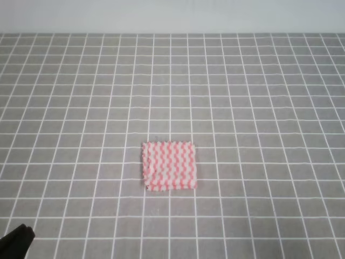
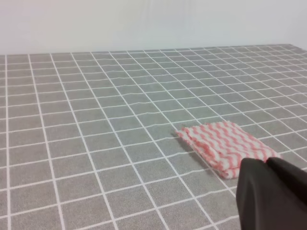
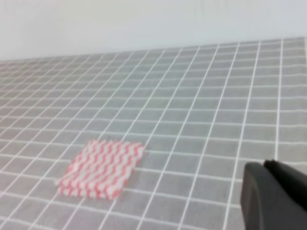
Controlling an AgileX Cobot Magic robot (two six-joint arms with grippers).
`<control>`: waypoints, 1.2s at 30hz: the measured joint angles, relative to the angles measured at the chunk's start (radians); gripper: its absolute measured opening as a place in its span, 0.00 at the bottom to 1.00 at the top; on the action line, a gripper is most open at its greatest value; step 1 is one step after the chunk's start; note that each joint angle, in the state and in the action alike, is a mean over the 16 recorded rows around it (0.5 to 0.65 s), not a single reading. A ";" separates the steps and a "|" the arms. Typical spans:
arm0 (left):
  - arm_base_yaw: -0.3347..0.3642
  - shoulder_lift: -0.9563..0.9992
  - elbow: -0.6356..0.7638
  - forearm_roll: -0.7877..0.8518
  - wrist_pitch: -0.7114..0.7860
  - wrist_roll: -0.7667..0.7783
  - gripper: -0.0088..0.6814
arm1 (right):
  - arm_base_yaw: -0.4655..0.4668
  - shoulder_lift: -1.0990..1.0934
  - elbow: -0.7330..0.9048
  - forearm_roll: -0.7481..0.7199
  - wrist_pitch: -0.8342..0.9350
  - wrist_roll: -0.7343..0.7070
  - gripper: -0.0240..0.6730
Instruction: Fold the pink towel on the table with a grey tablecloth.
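Looks basically done imo: pink towel (image 1: 169,166) sits as a small layered square, near-centre of the grey tablecloth (image 1: 259,97), w/ stacked edges on its left. Both arms well apart from it. Left gripper (image 2: 268,191) & right gripper (image 3: 276,194): jaws cropped, can't tell.

You have only a wall (image 1: 172,16) here beyond the task's things: plain and pale (near white, faintly bluish), it runs as a bare band behind the far edge, unmarked in all three views.
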 joint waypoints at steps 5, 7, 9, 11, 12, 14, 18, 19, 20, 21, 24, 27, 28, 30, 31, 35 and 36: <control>0.000 -0.001 -0.001 -0.005 0.002 0.000 0.01 | -0.065 -0.043 0.029 -0.003 -0.022 -0.034 0.01; 0.000 -0.003 -0.004 -0.007 0.003 0.000 0.01 | -0.105 -0.079 0.046 -0.004 -0.029 -0.047 0.01; 0.000 -0.003 -0.004 -0.009 0.005 0.000 0.01 | -0.150 -0.122 0.062 -0.005 -0.033 -0.060 0.01; 0.000 -0.002 -0.002 -0.011 0.005 0.000 0.01 | -0.197 -0.170 0.078 -0.007 -0.030 -0.074 0.01; 0.000 -0.002 -0.002 -0.012 0.005 0.000 0.01 | -0.221 -0.195 0.088 -0.007 -0.025 -0.077 0.01; 0.000 -0.002 -0.002 -0.015 0.006 0.000 0.01 | -0.268 -0.242 0.104 -0.009 -0.015 -0.081 0.01; 0.000 -0.001 -0.001 -0.018 0.006 0.000 0.01 | -0.335 -0.326 0.126 -0.012 0.016 -0.082 0.01; 0.000 0.000 0.000 -0.018 0.005 0.000 0.01 | -0.347 -0.343 0.129 -0.013 0.024 -0.082 0.01; 0.000 0.000 0.000 -0.018 0.005 0.000 0.01 | -0.354 -0.356 0.129 -0.013 0.032 -0.083 0.01; 0.000 0.000 0.000 -0.018 0.005 0.000 0.01 | -0.361 -0.368 0.130 -0.014 0.040 -0.084 0.01; 0.000 0.002 0.002 -0.019 0.003 0.000 0.01 | -0.371 -0.386 0.132 -0.024 0.066 -0.083 0.01; 0.000 0.001 0.001 -0.019 0.004 0.000 0.01 | -0.372 -0.388 0.132 -0.057 0.091 -0.057 0.01; 0.000 0.001 0.001 -0.019 0.004 0.000 0.01 | -0.372 -0.387 0.130 -0.074 0.101 -0.039 0.01; 0.000 0.001 0.001 -0.019 0.004 0.000 0.01 | -0.372 -0.387 0.130 -0.115 0.126 0.001 0.01; 0.000 0.001 0.001 -0.019 0.004 0.000 0.01 | -0.372 -0.387 0.128 -0.135 0.141 0.021 0.01; 0.000 0.000 0.000 -0.020 0.005 0.000 0.01 | -0.372 -0.387 0.129 -0.221 0.212 0.101 0.01; 0.000 0.000 0.000 -0.020 0.005 0.000 0.01 | -0.372 -0.387 0.130 -0.242 0.229 0.122 0.01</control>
